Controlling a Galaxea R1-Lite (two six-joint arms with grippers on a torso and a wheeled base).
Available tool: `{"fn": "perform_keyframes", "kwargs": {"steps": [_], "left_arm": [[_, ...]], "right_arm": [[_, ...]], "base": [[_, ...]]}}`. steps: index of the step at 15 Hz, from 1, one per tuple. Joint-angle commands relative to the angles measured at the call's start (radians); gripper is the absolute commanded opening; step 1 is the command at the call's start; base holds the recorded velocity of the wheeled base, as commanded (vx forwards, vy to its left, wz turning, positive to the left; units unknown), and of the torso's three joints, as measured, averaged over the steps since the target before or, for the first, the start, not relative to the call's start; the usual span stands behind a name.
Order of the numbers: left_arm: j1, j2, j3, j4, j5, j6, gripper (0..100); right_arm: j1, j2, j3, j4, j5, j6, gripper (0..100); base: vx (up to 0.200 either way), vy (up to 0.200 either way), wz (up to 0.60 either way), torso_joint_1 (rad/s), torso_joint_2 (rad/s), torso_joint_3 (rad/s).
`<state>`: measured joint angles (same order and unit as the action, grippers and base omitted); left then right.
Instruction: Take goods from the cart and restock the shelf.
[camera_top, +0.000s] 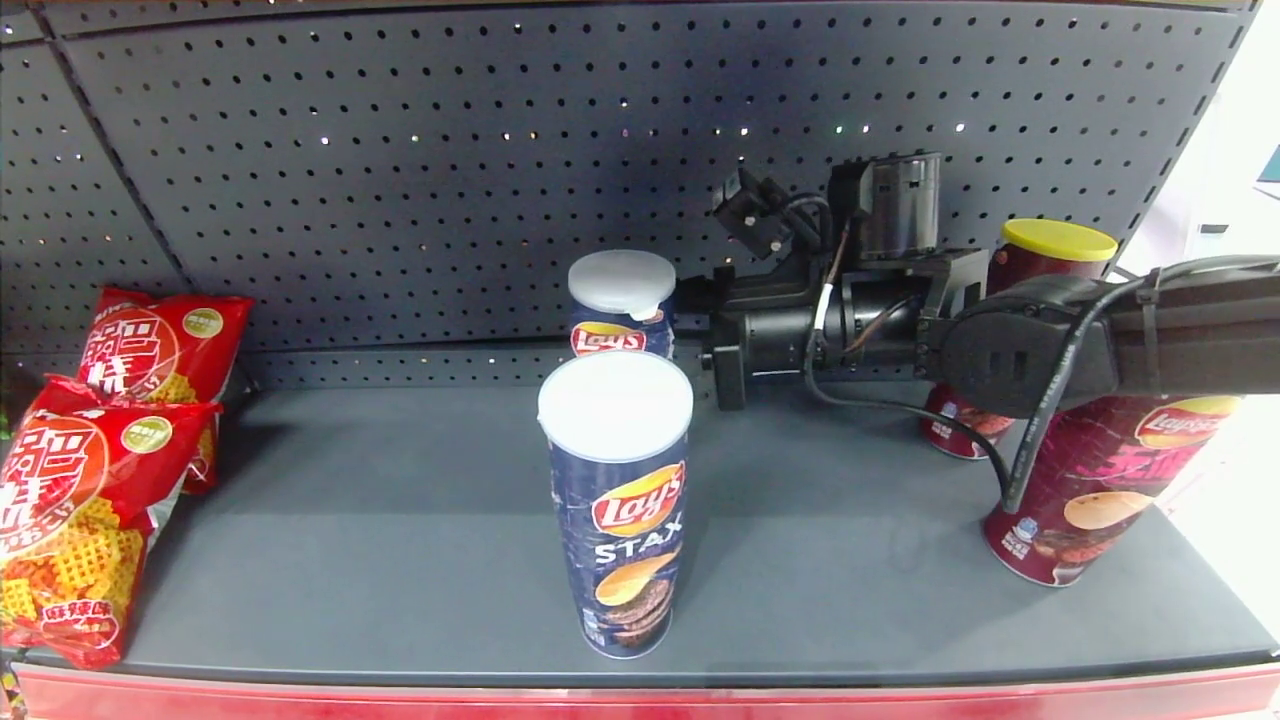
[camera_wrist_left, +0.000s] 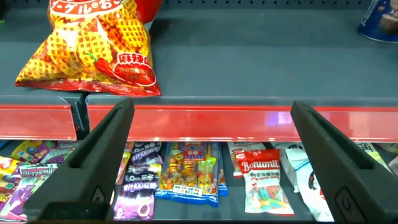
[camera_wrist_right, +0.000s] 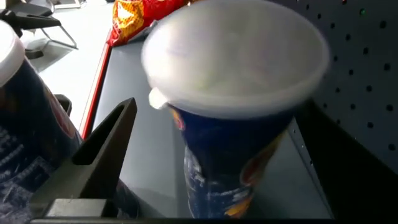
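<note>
Two dark-blue chip cans with white lids stand mid-shelf in the head view: front can (camera_top: 615, 500) near the red front edge (camera_top: 600, 700), rear can (camera_top: 622, 305) straight behind it, close to the pegboard back (camera_top: 400, 150). The two are apart. Shelf (camera_top: 400, 520) is grey. Two red snack bags at the robot's left: front bag (camera_top: 70, 530) by the edge, back bag (camera_top: 165, 350) upright behind it and overlapped by it. Two maroon cans at the robot's right: the nearer one (camera_top: 1090, 490) is partly hidden by the right arm, the far one (camera_top: 1055, 255) has a yellow lid and stands by the pegboard. Right arm comes in from the right, above the shelf. Right pincer (camera_top: 697, 325) sits just beside the rear can, at its upper part.

Left wrist view: left pincer (camera_wrist_left: 212, 106) is spread wide and holds nothing. It is level with the red shelf edge and out in front of it. A snack bag (camera_wrist_left: 93, 50) lies on the shelf above that edge. Candy packs (camera_wrist_left: 186, 174) line a lower shelf.

Right wrist view: the rear can (camera_wrist_right: 236, 112) is close up, upright on the shelf. One dark finger (camera_wrist_right: 102, 149) stands apart from its side, with bare shelf showing between. The jaws are parted and not gripping the can. Front can's side (camera_wrist_right: 18, 112) shows beyond that finger.
</note>
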<state>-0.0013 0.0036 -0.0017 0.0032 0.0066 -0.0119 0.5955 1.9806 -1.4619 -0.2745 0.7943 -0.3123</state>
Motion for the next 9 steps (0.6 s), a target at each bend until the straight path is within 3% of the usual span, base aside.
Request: {"fn": "perform_keyframes", "kwargs": {"steps": [1,6,9], "left_arm": [[0.000,0.001,0.000,0.000,0.001,0.000,100],[0.000,0.001,0.000,0.000,0.001,0.000,100],[0.000,0.001,0.000,0.000,0.000,0.000,100]], "right_arm": [[-0.005,-0.019,0.025,0.000,0.000,-0.002,100],[-0.060,-0.095,0.060,0.000,0.002,-0.001,100],[-0.094,-0.177,0.155,0.000,0.008,-0.007,100]], "base": [[0.000,0.000,0.00,0.000,0.00,0.000],[0.000,0.000,0.00,0.000,0.00,0.000],[0.000,0.000,0.00,0.000,0.00,0.000]]}}
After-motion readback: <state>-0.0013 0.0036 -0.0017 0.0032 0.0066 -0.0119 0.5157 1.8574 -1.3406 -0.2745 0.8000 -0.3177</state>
